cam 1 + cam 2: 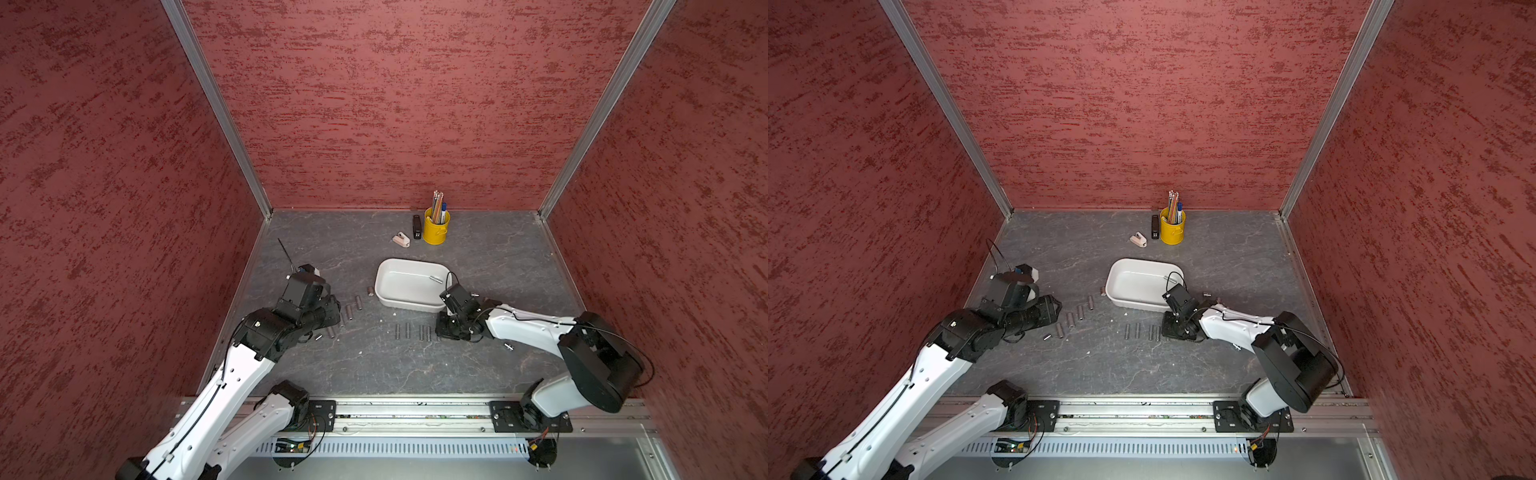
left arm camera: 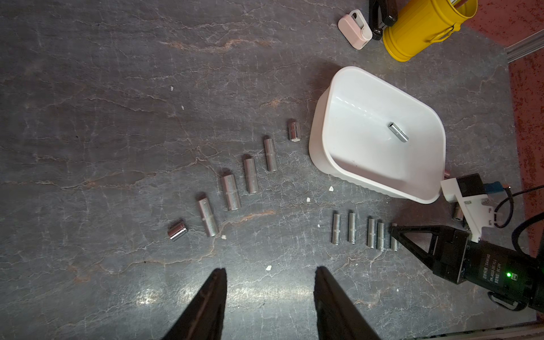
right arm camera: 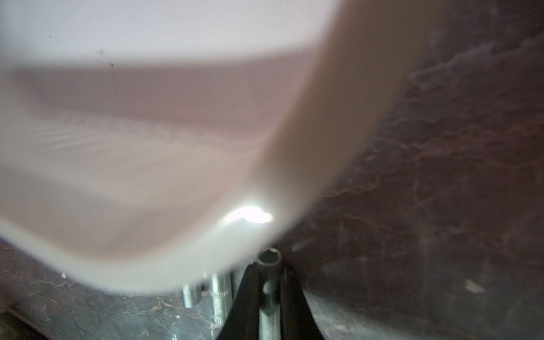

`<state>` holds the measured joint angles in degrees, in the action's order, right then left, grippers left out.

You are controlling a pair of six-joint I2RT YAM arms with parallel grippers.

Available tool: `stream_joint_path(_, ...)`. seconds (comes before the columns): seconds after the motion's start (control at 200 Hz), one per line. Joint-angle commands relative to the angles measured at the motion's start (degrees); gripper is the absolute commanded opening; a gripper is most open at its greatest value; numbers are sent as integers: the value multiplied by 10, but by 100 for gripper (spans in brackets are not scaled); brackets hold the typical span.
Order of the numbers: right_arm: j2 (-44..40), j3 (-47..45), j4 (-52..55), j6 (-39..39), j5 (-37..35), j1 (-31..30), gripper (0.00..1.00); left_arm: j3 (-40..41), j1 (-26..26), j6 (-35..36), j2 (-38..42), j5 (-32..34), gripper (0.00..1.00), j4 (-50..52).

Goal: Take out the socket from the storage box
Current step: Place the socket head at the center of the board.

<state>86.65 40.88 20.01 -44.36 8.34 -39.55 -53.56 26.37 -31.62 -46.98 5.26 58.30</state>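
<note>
The white storage box stands mid-table with one silver socket lying inside near its right wall. My right gripper is down at the table just in front of the box's near right corner. It is shut on another slim socket, which lies at the right end of a row of sockets. My left gripper hovers open over bare table to the left, with nothing between its fingers.
A slanted line of larger sockets lies left of the box. A few more sockets rest right of it. A yellow pen cup, a black stapler and a pink item stand at the back.
</note>
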Motion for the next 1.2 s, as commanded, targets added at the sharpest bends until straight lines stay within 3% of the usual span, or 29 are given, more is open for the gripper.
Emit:
stream_joint_path(0.0,10,4,8,3,-1,-4,15,3,3,4,2,9,51,-3)
stream_joint_path(0.431,-19,5,28,7,-8,-4,28,2,4,3,1,8,51,-1)
stream_joint_path(0.962,-95,14,70,24,-13,-3,31,-3,9,7,-9,2,52,-3)
stream_joint_path(1.072,-123,16,86,56,-40,0,32,-17,7,30,-38,-26,53,-20)
stream_joint_path(1.197,-144,18,120,103,-84,20,33,-66,22,81,-137,-59,53,-50)
